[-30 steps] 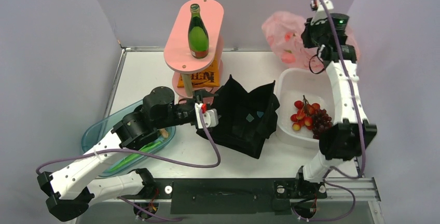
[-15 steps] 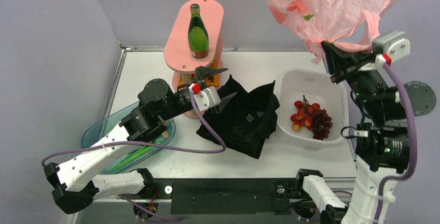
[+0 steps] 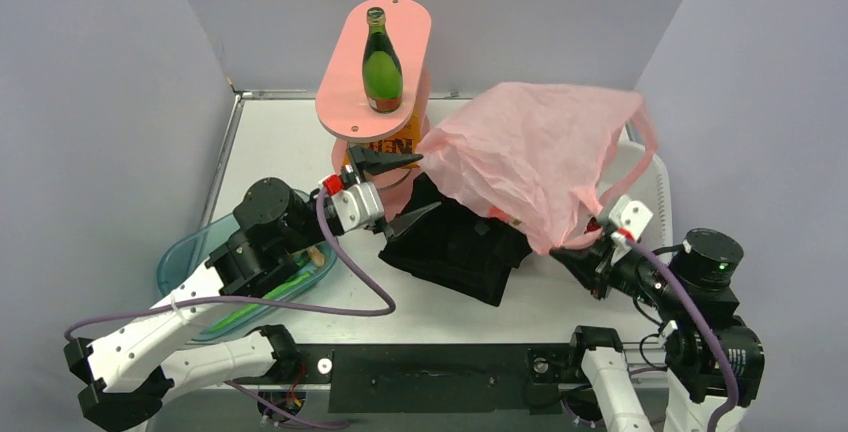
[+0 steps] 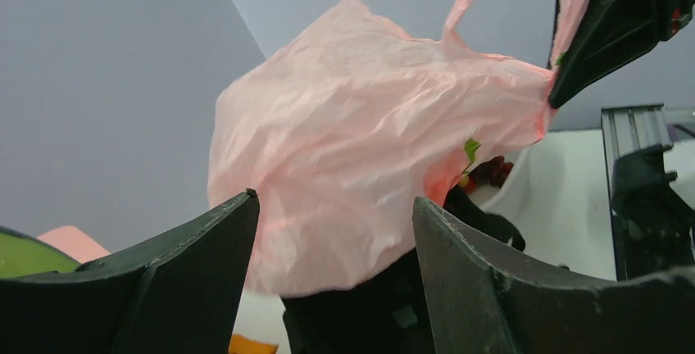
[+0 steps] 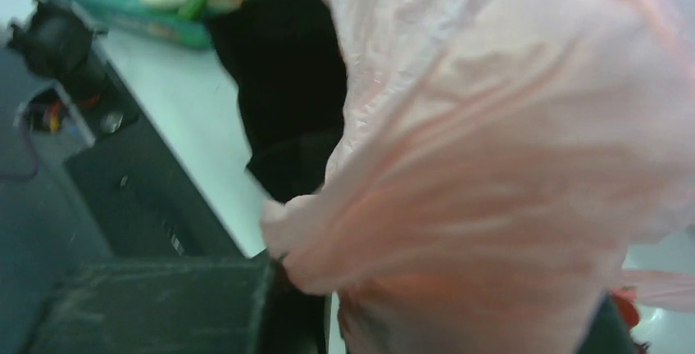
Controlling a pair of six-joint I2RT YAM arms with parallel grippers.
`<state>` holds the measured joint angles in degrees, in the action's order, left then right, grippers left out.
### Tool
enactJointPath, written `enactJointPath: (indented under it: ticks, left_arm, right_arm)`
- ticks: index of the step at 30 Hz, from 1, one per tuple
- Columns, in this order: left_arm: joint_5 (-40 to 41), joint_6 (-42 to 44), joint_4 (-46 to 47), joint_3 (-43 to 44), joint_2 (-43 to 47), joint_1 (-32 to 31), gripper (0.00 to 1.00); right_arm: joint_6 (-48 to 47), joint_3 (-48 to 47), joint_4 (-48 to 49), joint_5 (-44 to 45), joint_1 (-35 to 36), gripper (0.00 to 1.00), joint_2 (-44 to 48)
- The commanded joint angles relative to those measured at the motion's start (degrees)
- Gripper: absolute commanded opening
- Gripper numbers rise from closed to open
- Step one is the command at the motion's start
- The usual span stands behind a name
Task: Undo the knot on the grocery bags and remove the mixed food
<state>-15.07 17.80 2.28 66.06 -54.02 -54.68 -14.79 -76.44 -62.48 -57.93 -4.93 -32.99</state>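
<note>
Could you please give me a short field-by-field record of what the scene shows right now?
right pincer: shut on pink plastic bag, held above the table
left pincer: open, empty, facing the bag
black tote: crumpled on the table, partly under the bag
green bottle: upright on pink stand

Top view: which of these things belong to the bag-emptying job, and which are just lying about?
Job: pink plastic bag, pinched by the right end effector; black tote; green bottle; orange packet; open left end effector.
Lying about: pink stand; teal tray; white tub.
</note>
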Motion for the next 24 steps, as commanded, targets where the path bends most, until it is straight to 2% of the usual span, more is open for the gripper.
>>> enactJointPath:
  ticks: [1, 5, 9, 11, 16, 24]
  left_arm:
    - [-0.35, 2.55, -4.30, -3.96, 3.80, -0.17, 0.67]
    - [3.07, 5.37, -4.27, -5.15, 3.28, -0.17, 0.67]
    - [7.30, 4.61, -2.13, -3.42, 0.26, 0.02, 0.67]
    - [5.95, 3.97, -0.90, -2.08, -1.10, 0.19, 0.67]
    - [-5.32, 2.45, 0.44, 0.89, -3.61, 0.29, 0.67]
    - [-12.01, -6.34, 6.01, 8.42, -11.17, 0.01, 0.68]
  right_arm:
    - [-22.12, 0.60, -25.63, 0.27, 2.21, 0.00, 1.16]
    - [-25.35, 1.45, -27.19, 2.41, 3.09, 0.00, 2.14]
    - [-27.47, 2.42, -27.58, 4.74, 4.32, 0.00, 1.20]
    - [-28.29, 2.82, -27.61, 5.66, 4.60, 0.00, 1.07]
    - [-29.18, 3.50, -27.61, 6.50, 6.12, 0.00, -0.02]
    - [-30.03, 4.07, -27.61, 7.11, 6.98, 0.00, -0.75]
